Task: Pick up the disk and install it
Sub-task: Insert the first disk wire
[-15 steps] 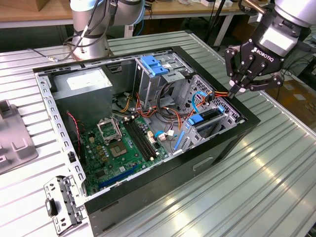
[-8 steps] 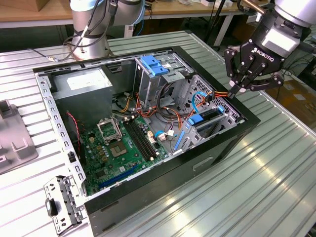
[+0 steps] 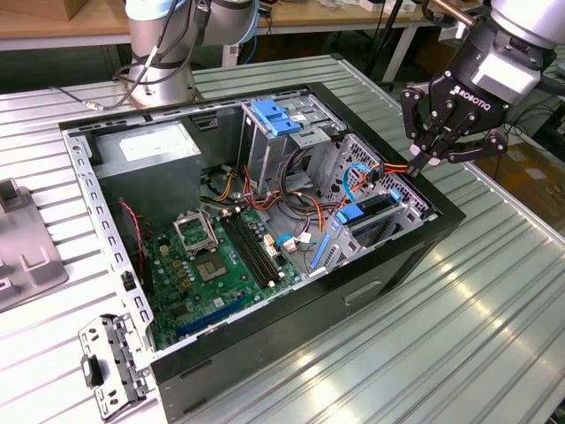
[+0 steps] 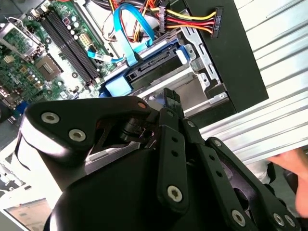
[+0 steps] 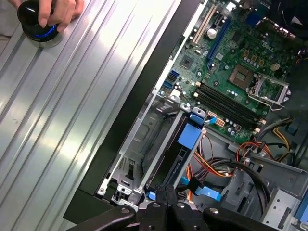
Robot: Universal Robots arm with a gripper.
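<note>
The disk stands on edge in the metal drive bay at the case's corner on the exterior view's right, with a blue side rail along it. In the first wrist view the disk is a dark slab with a blue tab at its end. In the second wrist view the disk lies just past my fingertips. My gripper hangs above the case's rim beside that bay, shut with nothing between its fingers. In both wrist views the gripper has its tips pressed together.
The open black computer case lies on a ribbed metal table. Inside are a green motherboard, a grey power-supply box, a blue latch on a cage and loose cables. A hand rests on a round black knob.
</note>
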